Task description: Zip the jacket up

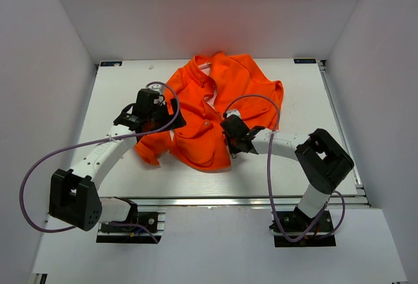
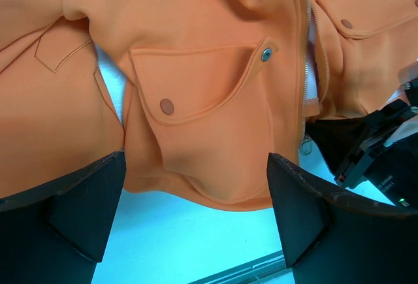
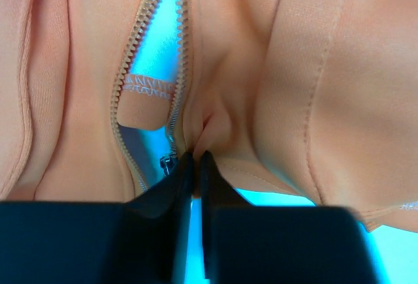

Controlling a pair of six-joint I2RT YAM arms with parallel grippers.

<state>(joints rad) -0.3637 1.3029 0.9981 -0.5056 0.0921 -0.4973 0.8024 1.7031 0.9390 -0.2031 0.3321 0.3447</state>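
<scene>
jacket (image 1: 215,101) lies collar far, hem near; right fingers (image 3: 166,196) pinch its hem, left fingers (image 2: 78,199) spread.

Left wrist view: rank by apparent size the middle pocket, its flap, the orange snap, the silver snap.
1. Middle pocket
2. Its flap
3. Orange snap and silver snap: near alike, not ranked.
</scene>
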